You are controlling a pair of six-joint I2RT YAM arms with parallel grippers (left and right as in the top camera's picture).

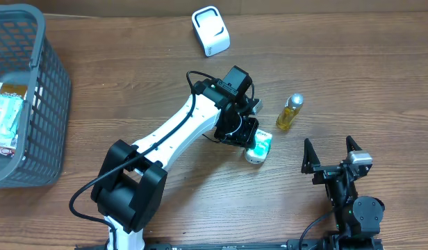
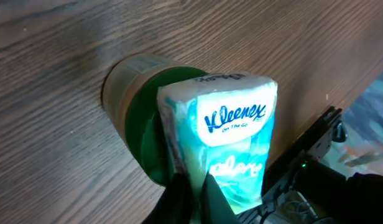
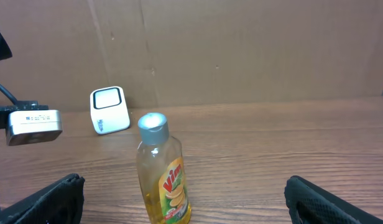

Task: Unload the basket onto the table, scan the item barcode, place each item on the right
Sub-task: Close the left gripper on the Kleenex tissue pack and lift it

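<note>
The brown wooden counter [image 1: 353,62] bears a grey plastic mesh basket [image 1: 47,104] at left. Mid-counter the left gripper [image 1: 250,141] has jaws clamped on a teal-and-white Kleenex tissue pack [image 2: 229,143]; the right gripper [image 1: 332,151] has jaws apart. A white boxy scanner [image 1: 210,30] stands at the far edge

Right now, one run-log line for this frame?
phase: grasp | left tool: shut on tissue pack | right tool: open, near bottle | scanner: apart, pack not there yet
</note>
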